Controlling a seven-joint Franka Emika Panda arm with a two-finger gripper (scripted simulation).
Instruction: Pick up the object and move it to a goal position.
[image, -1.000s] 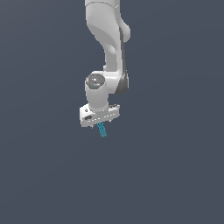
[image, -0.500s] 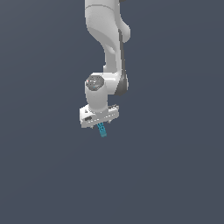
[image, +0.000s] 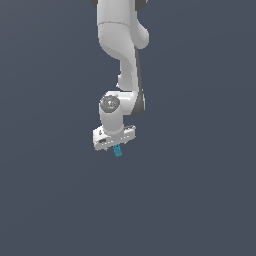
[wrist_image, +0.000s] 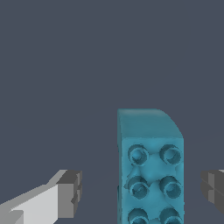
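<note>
Clearly the block (image: 117, 150) was a small, rigid, studded brick, probably light and hard, with smooth flat sides that suited a pinch across its narrow width. It sat just below the fingers (image: 116, 146), poking out at about 5 o'clock from the white hand in the exterior view, resting on the plain dark surface.

In the wrist view the block (wrist_image: 150, 168) stood between the two dark pads (wrist_image: 70, 194), yet a gap showed on each side, so neither pad appeared to touch it. Whether the fingers truly gripped it I cannot tell; the exterior view was too small to settle it.

Compared with a second before, arm and hand sat slightly lower; the block had not visibly shifted. No goal marker showed.
</note>
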